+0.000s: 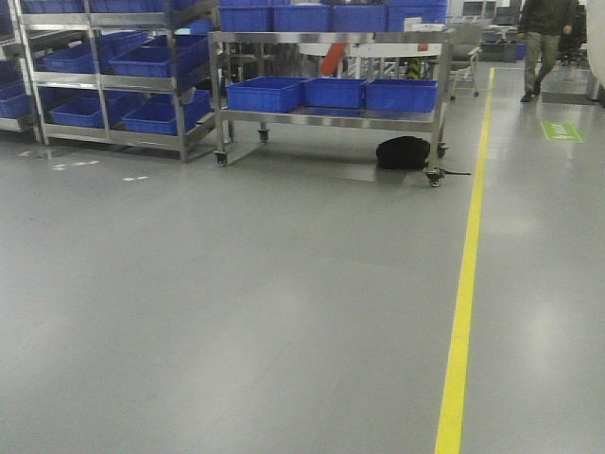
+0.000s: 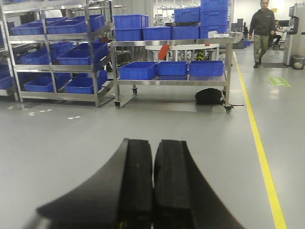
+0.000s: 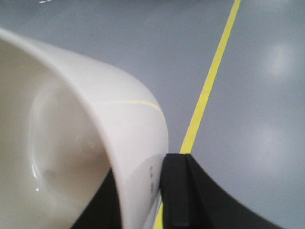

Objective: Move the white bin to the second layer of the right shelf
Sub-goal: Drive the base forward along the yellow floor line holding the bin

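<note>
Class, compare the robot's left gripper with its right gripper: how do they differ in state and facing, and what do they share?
The left gripper is shut on nothing, pads pressed together; the right gripper is clamped on the white bin by its wall. The left gripper faces level towards the blue crates; the right gripper tilts down at the yellow floor line. Both have black fingers.

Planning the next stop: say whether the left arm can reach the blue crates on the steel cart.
Probably not. The shut left gripper faces the blue crates, but a wide stretch of bare floor separates them; nothing blocks the way.
</note>
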